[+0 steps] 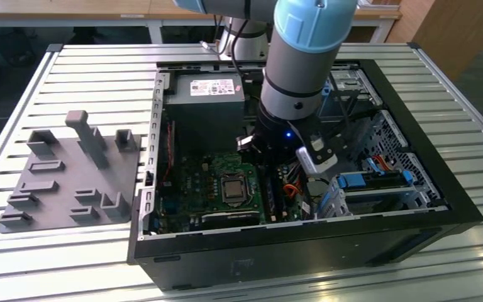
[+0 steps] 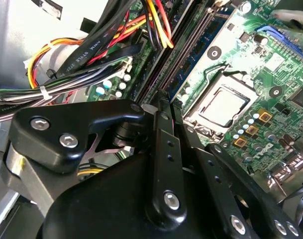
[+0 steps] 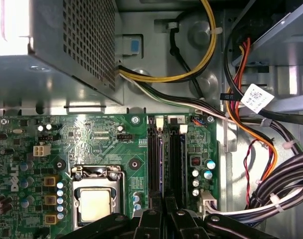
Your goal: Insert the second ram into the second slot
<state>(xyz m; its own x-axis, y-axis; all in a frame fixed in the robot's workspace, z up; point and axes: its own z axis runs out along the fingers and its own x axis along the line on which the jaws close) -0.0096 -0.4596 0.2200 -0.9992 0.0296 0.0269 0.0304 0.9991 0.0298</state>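
So far, in the exterior view the claw (image 1: 277, 165) is low inside the open computer case (image 1: 309, 251), near the middle of the view, with orange cables (image 1: 290, 189) just beside it. In the second wrist view its fingers (image 2: 163, 129) meet over the memory slots (image 2: 188, 47). In the first wrist view they appear closed on nothing, over the second ram (image 3: 164, 159), which stands on edge in a slot; I cannot tell if it is fully seated.

Arm (image 1: 296, 75) hangs over the case (image 1: 443, 195), masking the motherboard (image 1: 216, 182) toward the exterior view's right. In the first wrist view the gripper (image 3: 163, 204), cut by the frame edge, covers the memory slots' (image 3: 153, 149) near ends. A thin blue strip (image 3: 164, 159) between them is too slim to identify.
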